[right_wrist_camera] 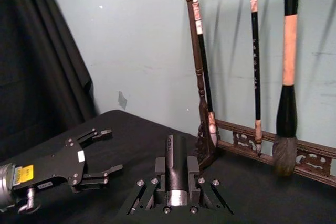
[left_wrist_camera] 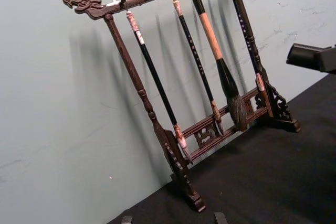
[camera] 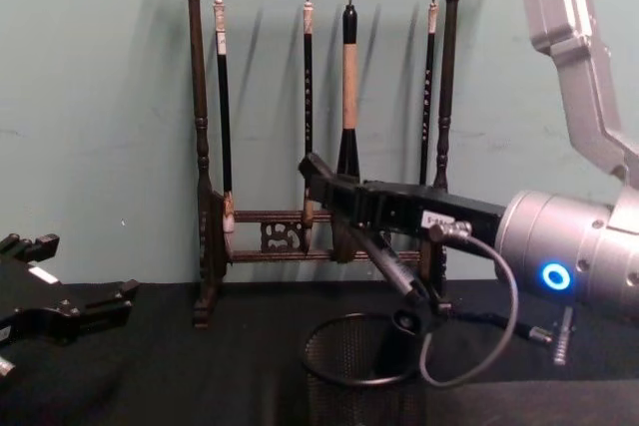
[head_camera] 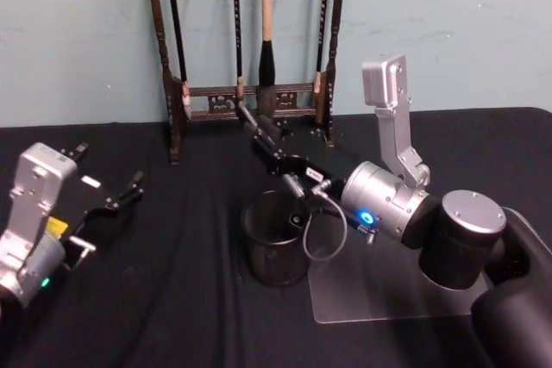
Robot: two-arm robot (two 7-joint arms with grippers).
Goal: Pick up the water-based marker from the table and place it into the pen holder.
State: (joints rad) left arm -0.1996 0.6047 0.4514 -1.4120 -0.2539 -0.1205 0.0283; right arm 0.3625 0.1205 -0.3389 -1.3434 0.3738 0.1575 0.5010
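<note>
My right gripper [head_camera: 261, 137] is clamped on the marker [right_wrist_camera: 177, 167], raised just behind the pen holder [head_camera: 274, 250] mid-tabletop. My left gripper [head_camera: 110, 180] idles with fingers spread near the left edge.
</note>
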